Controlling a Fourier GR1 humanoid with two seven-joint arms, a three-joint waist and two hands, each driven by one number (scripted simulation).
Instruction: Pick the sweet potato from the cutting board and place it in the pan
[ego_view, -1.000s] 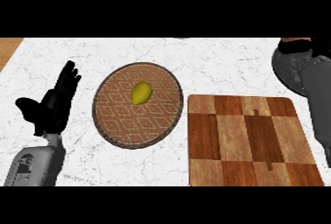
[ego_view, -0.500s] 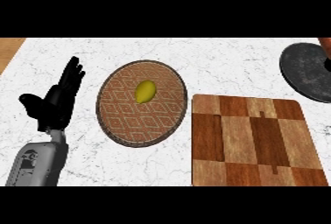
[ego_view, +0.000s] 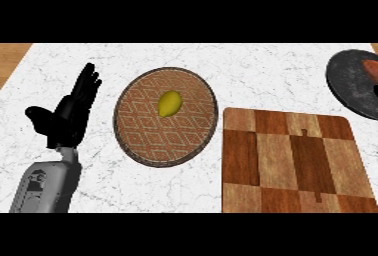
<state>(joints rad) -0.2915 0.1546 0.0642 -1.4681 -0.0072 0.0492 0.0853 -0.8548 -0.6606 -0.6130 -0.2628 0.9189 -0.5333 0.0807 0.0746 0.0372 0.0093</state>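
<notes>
A reddish-orange piece, probably the sweet potato (ego_view: 371, 68), lies in the dark round pan (ego_view: 353, 85) at the right edge, beyond the bare checkered wooden cutting board (ego_view: 295, 160). A yellow lemon (ego_view: 169, 103) sits on the patterned brown round plate (ego_view: 166, 117). At left, the black left hand (ego_view: 68, 116) rests open, fingers straight.
</notes>
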